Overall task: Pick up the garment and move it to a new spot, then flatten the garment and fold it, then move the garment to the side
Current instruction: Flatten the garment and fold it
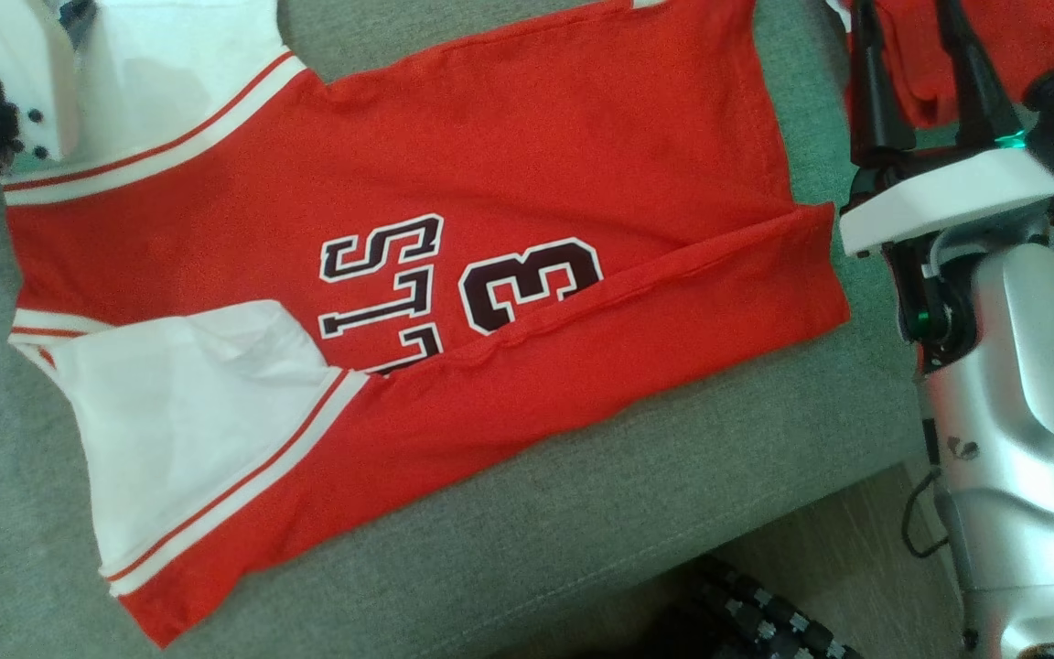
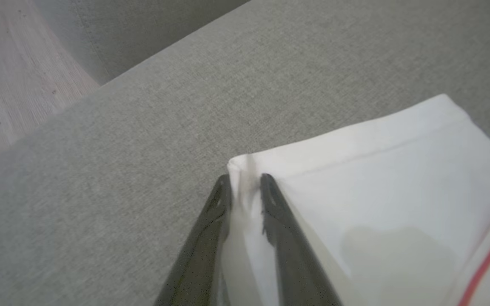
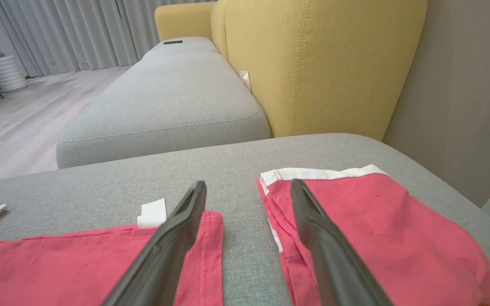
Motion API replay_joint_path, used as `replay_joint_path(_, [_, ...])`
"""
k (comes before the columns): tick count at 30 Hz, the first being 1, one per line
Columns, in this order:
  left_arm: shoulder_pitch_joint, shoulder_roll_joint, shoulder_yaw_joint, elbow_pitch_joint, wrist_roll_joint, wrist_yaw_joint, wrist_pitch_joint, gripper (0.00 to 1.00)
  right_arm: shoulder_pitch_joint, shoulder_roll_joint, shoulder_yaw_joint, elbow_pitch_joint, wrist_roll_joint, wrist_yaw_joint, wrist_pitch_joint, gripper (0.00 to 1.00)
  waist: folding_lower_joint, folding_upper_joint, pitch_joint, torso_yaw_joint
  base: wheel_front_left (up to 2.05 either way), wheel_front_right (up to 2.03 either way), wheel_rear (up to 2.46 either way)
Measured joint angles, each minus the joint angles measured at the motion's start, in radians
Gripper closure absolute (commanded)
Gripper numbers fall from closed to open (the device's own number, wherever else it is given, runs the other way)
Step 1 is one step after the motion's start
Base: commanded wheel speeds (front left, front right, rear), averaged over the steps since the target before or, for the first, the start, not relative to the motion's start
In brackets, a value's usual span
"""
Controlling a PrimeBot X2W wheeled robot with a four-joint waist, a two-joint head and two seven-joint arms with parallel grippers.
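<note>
Left gripper [image 2: 245, 180]: fingers drawn close on a pinched ridge of cloth at the hem corner of the far sleeve [image 2: 377, 178]; grips that cloth, nothing else.
Right gripper [image 3: 248, 183]: fingers spread wide, empty, hovering beside the jersey's bottom hem, near a second red garment [image 3: 377, 221] (not the target, leave it).
Jersey [image 1: 509, 156]: spread on the grey sofa cushion [image 1: 582, 549], sleeves toward the robot's left; near long edge already folded over onto the number print [image 1: 527, 284].
Handling: light, limp knit; no stiffness, so it will sag and drag from any single hold; probably a bit slick.
Grip points: hems and corners, where doubled stitching gives the fingers bite; pinch all layers.
Step (judged): folding the far sleeve in.
Risk: thin pinch slipping; one-sided pull skewing the flat body.
</note>
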State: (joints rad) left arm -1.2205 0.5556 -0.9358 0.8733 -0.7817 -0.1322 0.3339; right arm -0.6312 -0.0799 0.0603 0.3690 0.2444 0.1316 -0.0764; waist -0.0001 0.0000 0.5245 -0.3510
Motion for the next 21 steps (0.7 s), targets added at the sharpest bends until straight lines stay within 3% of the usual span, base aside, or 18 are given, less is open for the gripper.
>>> replay_joint_path(1, [0.000,0.000,-0.012,-0.005,-0.010,0.000,0.002,1.00,-0.002,0.000,-0.003,0.002,0.000,0.000,0.000,0.00,0.0000,0.0000,-0.001,0.002,0.00,0.00,0.00])
replay_joint_path(8, [0.008,-0.004,-0.053,0.013,-0.034,0.000,-0.074,1.00,-0.015,-0.007,-0.030,0.019,-0.017,0.000,0.000,0.00,0.0000,0.0000,-0.024,0.028,0.00,0.00,0.00])
replay_joint_path(21, [0.013,-0.068,-0.085,0.006,-0.013,0.000,-0.309,1.00,-0.016,-0.064,-0.078,0.078,-0.022,0.000,0.015,0.00,0.0000,0.0000,-0.099,0.128,0.00,0.00,0.00])
